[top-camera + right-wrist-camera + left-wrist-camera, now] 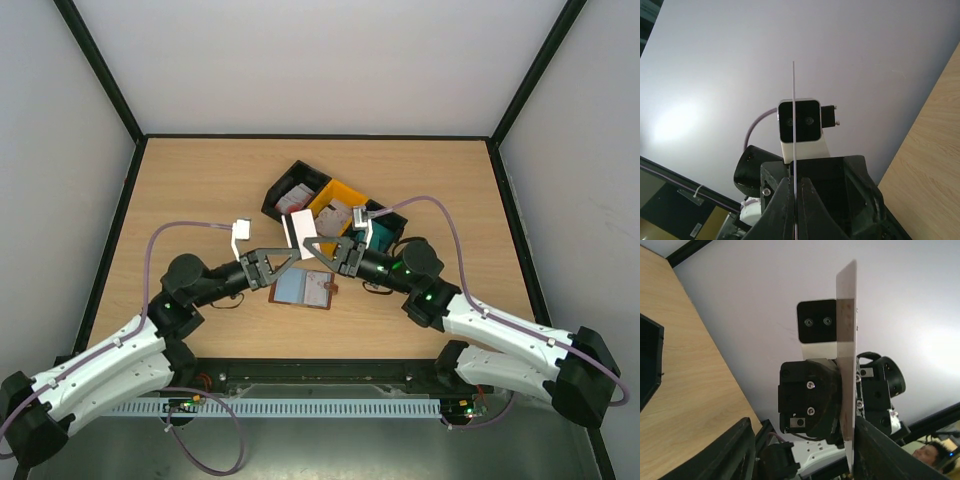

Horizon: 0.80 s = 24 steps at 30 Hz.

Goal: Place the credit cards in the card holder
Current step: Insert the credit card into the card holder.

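A white credit card (298, 228) stands upright in the air above the table's middle. My right gripper (795, 210) is shut on its lower edge, and the card (793, 110) shows edge-on in that wrist view. My left gripper (800, 455) faces it from the other side with its jaws apart. The card (847, 340) lies against its right finger (880, 450), and a wide gap separates it from the left finger (725, 455). Below them the card holder (303, 288) lies open on the table, brown with pale grey-blue pockets.
Behind the grippers stand a black bin (281, 184) holding white cards with pink marks, a yellow bin (338, 203), and a bin with teal cards (381, 236). The two arms cross the near half of the table, and grey walls enclose it.
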Motion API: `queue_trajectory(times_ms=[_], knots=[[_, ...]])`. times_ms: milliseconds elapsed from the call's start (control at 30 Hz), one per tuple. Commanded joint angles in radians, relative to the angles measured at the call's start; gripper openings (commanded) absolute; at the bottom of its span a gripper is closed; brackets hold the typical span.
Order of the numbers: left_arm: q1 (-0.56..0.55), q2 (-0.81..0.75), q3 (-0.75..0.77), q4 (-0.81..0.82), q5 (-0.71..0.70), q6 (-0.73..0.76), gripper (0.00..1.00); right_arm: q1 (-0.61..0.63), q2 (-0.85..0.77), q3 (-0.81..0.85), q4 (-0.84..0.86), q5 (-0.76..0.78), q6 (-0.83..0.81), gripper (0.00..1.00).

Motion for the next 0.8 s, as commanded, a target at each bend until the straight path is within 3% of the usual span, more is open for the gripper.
queue_trajectory(times_ms=[0,267,400,533,767], knots=[[-0.024,0.009,0.028,0.033,-0.047,0.027,0.44,0.012,-0.027,-0.024,0.023,-0.001,0.005,0.02],[-0.024,0.000,0.025,-0.020,-0.090,0.057,0.04,0.015,-0.031,-0.017,-0.061,0.001,-0.046,0.06],[-0.025,-0.001,0.038,-0.089,-0.083,0.084,0.03,0.015,-0.083,-0.004,-0.175,0.086,-0.108,0.17],[-0.025,-0.003,0.034,-0.123,-0.047,0.084,0.03,0.015,-0.152,-0.026,-0.203,0.157,-0.134,0.18],[-0.025,-0.002,0.012,-0.108,0.020,0.072,0.03,0.014,-0.113,-0.014,-0.237,0.100,-0.163,0.21]])
